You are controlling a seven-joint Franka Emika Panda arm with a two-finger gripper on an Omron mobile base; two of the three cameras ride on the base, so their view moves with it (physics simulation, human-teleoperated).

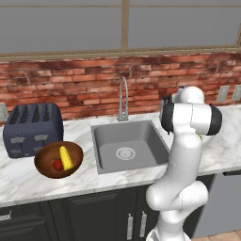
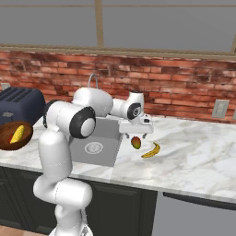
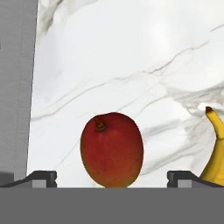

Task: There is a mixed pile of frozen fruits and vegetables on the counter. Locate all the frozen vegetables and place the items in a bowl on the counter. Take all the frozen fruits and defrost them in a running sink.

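Gripper (image 2: 136, 134) hangs spread wide, grasping nothing, directly over the round orange-red fruit (image 2: 136, 143), which in the hand view sits centred between the two fingertips (image 3: 42, 178) with clear gaps on both sides. Reading the left base view from its left edge: the toaster (image 1: 33, 128) stands at the back, the bowl (image 1: 58, 160) just in front of it already holds the red round vegetable (image 1: 58, 164) and the corn cob (image 1: 66, 157), then comes the sink (image 1: 127, 146) with its faucet (image 1: 123, 100), no water visible. To the sink's right, on the tabletop (image 2: 193, 152), the orange-red fruit lies close to the basin edge and the banana (image 2: 151, 150) just beside it, apart from it. Likely trouble: the fruit is smooth and rounded, so a shallow or off-centre close could squirt it sideways into the banana or off toward the basin; the banana's tip sits near one fingertip and may get nudged. The fruit's long axis runs roughly across the line between the fingertips, stem end away from the hand; the banana's curved length lies diagonally on the tabletop.
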